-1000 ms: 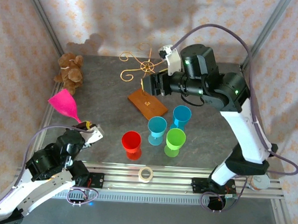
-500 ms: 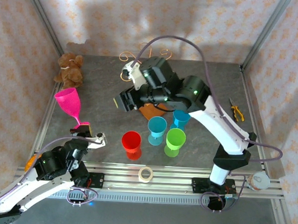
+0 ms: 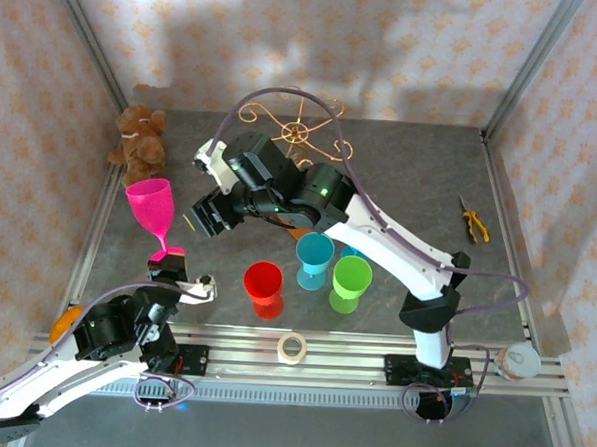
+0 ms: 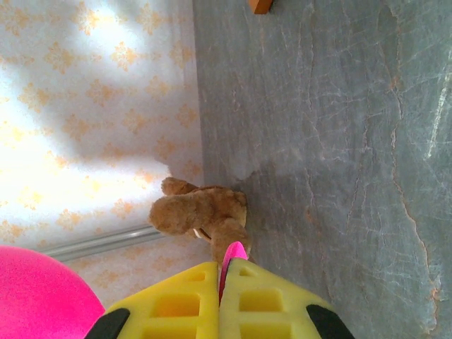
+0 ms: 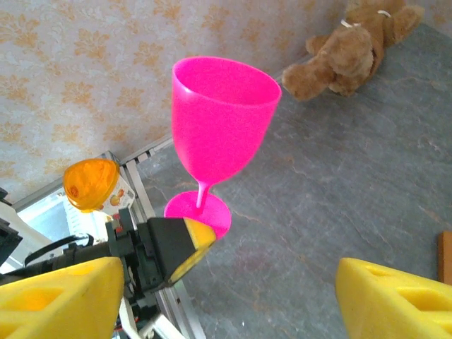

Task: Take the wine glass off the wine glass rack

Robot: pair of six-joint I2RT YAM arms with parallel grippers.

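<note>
Plainly off its hanger: the pink wine glass [image 3: 151, 204], upright with bowl up, near the left edge of the table [image 3: 421, 180] and well apart from the wine glass rack [image 3: 298, 133] at the back. Held low down, by the foot, in the left gripper [image 4: 221, 282], yellow pads pressed together on a thin pink sliver of that foot. Facing it from the middle of the table, the right gripper [image 3: 204, 219], fingers spread wide and empty, with bowl and stem framed between them in its own wrist view and touching neither. Reads as the removal itself done, and the step in hand as a carry or perhaps a pass from one arm to the other; cannot say which. Calls next, on that reading, for one of two things: a gentle lowering onto bare grey stone, foot flat before any letting go, or a closing of the right fingers round the stem just under the bowl ahead of a release on the left. Worth minding: a tall, top-heavy shape pinched only at its foot, so probably quick to tip under a fast swing. Further out, a teddy bear [image 3: 140, 140] behind the glass by the wall, a red cup [image 3: 263, 282], two blue cups [image 3: 315, 254] and a green cup [image 3: 352, 278] clustered toward the near edge, a roll of tape [image 3: 292, 347] on the front rail, and pliers [image 3: 472, 221] far off to the right.
</note>
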